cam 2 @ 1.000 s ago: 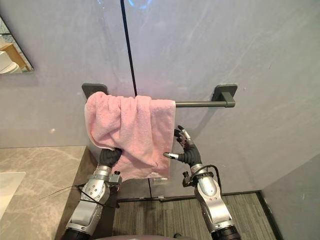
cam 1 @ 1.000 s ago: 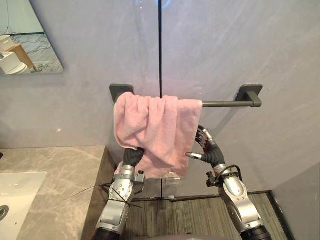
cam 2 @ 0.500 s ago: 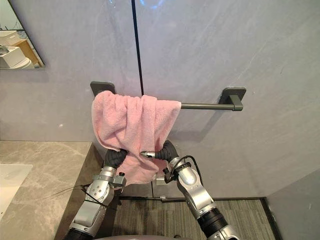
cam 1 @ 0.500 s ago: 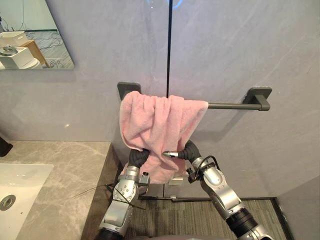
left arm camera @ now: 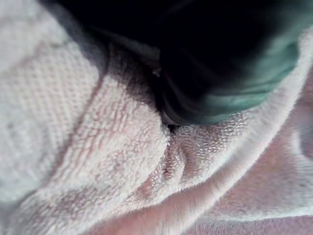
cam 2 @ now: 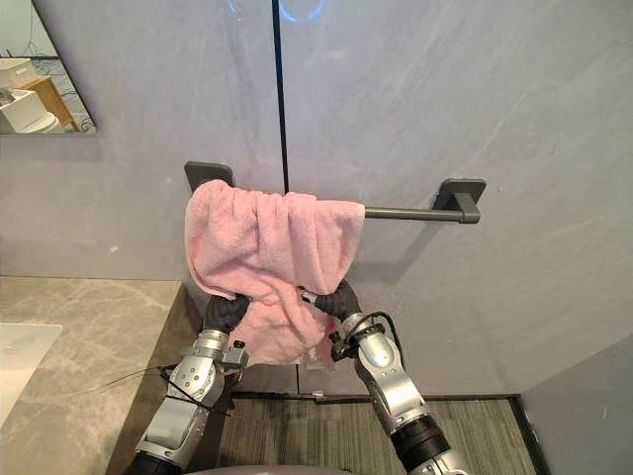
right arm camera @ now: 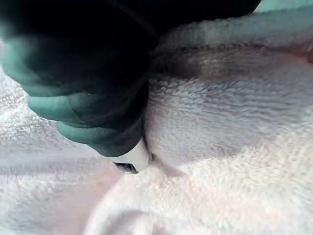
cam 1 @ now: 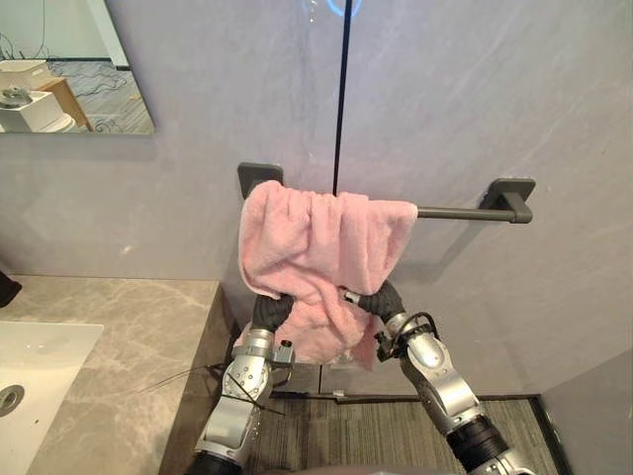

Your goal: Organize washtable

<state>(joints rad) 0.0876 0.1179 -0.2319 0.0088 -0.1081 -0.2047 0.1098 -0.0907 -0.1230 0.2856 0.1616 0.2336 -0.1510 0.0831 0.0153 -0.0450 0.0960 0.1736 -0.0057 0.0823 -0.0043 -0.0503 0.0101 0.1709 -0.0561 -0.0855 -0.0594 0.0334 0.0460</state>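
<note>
A pink towel (cam 1: 321,247) hangs bunched over the left part of a dark wall rail (cam 1: 465,212). My left hand (cam 1: 267,312) grips the towel's lower left fold from below, fingers buried in the cloth (left arm camera: 122,147). My right hand (cam 1: 376,302) is closed on the towel's lower right part, and its wrist view has the pink terry cloth (right arm camera: 220,122) pressed against the curled hand. The right half of the rail is bare.
A grey marble counter (cam 1: 129,356) with a white sink (cam 1: 30,351) lies at the lower left. A mirror (cam 1: 69,69) hangs on the wall at the upper left. Striped floor (cam 1: 356,435) lies below the towel.
My right hand moved left from beside the towel's right edge and closed on its lower part. The camera shifted, so the whole scene moved. The left hand kept its hold.
</note>
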